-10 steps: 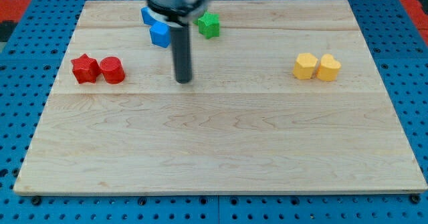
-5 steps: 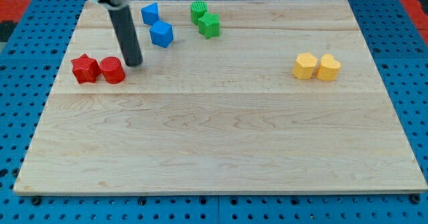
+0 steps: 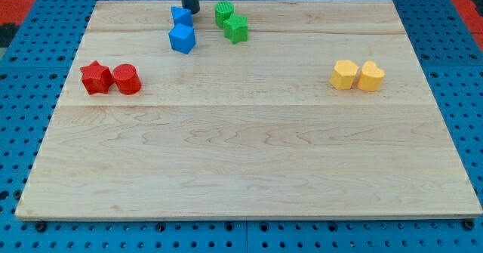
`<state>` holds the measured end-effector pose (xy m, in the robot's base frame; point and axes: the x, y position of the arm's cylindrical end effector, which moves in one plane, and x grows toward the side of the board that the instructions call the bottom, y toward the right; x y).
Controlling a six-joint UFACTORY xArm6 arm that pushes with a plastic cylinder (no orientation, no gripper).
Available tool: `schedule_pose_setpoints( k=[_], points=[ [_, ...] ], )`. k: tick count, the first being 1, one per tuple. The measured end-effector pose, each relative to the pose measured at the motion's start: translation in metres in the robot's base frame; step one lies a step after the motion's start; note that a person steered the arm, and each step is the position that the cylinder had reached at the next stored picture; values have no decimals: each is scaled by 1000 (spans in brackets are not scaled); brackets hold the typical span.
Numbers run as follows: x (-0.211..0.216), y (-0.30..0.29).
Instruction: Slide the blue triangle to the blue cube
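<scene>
The small blue triangle block (image 3: 180, 15), likely light, rigid and quick to slide on the smooth wooden desk (image 3: 249, 162), touches the blue cube (image 3: 183, 38), and the jawless rod tool's tip (image 3: 191, 10), holding nothing, presses its top-right edge, the fitting place to push.

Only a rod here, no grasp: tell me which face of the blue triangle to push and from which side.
Push the blue triangle on its upper face, coming from the view's top. My tip sits at its upper right; the blue cube lies directly below it.
</scene>
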<state>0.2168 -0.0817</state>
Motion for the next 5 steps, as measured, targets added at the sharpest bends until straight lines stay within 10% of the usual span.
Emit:
schedule_pose_setpoints(
  k=[5],
  points=[
    [0, 25]
  ],
)
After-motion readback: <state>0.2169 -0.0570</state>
